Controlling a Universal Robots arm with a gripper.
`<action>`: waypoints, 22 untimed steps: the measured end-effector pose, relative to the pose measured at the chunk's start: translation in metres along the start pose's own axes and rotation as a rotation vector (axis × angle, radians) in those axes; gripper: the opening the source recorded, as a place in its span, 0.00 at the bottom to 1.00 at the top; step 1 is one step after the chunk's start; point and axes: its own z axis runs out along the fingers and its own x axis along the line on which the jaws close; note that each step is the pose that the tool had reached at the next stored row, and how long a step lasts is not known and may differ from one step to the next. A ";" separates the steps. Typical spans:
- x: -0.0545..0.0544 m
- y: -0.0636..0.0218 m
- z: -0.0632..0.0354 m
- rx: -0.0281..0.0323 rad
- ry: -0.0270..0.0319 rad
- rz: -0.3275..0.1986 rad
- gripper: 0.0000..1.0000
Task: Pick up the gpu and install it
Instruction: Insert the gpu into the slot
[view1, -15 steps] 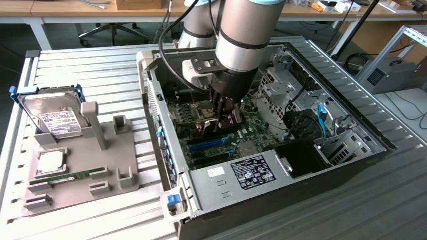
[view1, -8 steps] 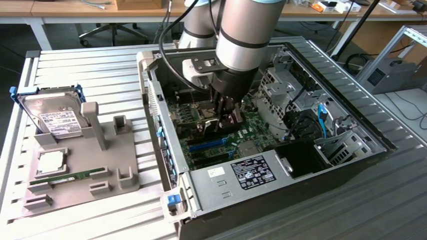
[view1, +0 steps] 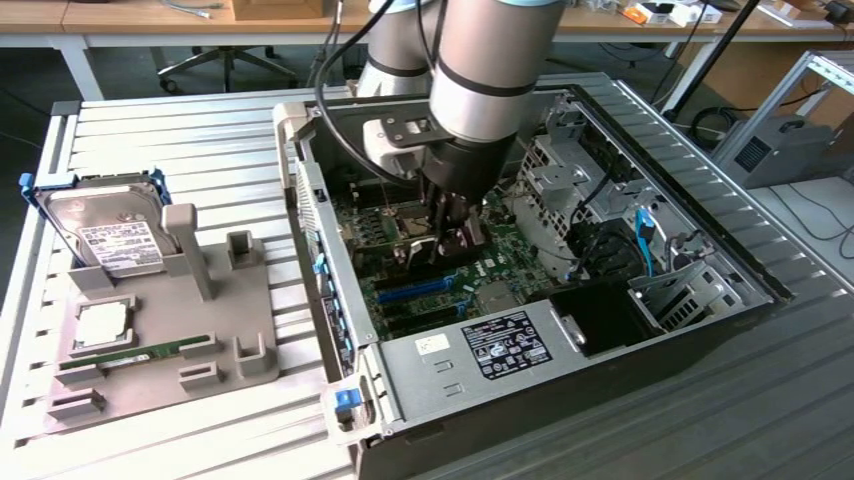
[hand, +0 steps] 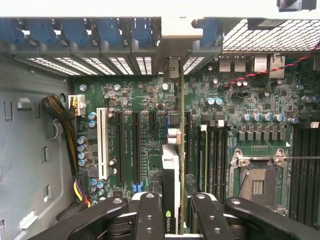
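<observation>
Steel case (view1: 601, 400) lies open on its side, on the half of the table (view1: 160, 140) toward the exterior view's right edge. Finding: the step in hand is judged to be the seating of the gpu, not its pickup. Motherboard (hand: 145, 100) lines the case floor. The gpu (hand: 170, 190) stands on edge over the board's middle, running toward the case's rear wall, between the black slots (hand: 136, 145) and the CPU socket (hand: 257, 182). Its bracket (hand: 170, 67) sits at the rear wall's slotted panel. Whether the contact edge has entered a slot cannot be told.

Recommendation: hold the card square to the board, with no lean to either side, and line its edge over the slot along the whole length before you press. Set the bracket flush against the rear wall, not on top of the panel's lip. Press straight and evenly; a tilted push would likely jam one end or stress the board.

Pose: the arm (view1: 487, 60) reaches in from beyond the case's far wall and stands steep, wrist near vertical, over the board's middle. The gripper (view1: 451, 235) is low inside the case, pointing at the board. Fingers (hand: 150, 215) are part closed and clamp the gpu by its two faces, at the end away from the bracket.
</observation>
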 end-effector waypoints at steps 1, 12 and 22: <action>0.000 0.0005 0.0001 0.0047 -0.0001 0.000 0.27; 0.000 0.0018 0.0002 0.0304 0.0000 -0.002 0.27; 0.000 0.0070 0.0091 0.0481 0.0006 -0.003 0.27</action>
